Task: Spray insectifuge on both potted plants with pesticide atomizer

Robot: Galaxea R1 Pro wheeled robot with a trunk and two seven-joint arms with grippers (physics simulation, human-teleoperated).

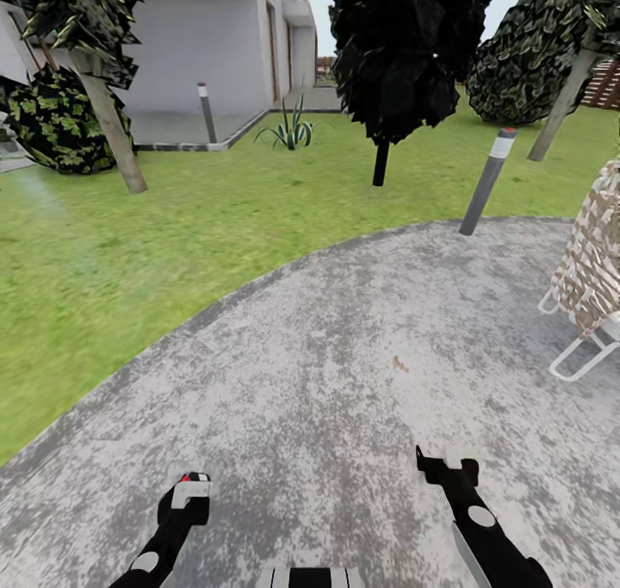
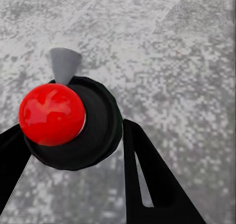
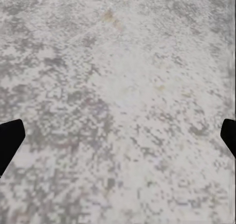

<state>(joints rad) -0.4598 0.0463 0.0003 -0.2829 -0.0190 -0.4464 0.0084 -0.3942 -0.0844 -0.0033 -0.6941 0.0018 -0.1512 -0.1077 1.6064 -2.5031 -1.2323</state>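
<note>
Both grippers hang over mottled grey paving point(image 1: 362, 381): right gripper point(image 1: 448, 467) spread, empty; left gripper point(image 2: 73, 150) possibly clasping a red-capped black object point(image 2: 69, 123). Spraying not begun.

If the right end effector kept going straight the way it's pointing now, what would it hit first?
Probably the grey paved ground: the right end effector looks straight at bare paving between its open fingers, with nothing in between, though depth is hard to judge.

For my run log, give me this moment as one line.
left end effector: shut on sprayer | right end effector: open | under: grey paving | plants: beyond the paving
</note>
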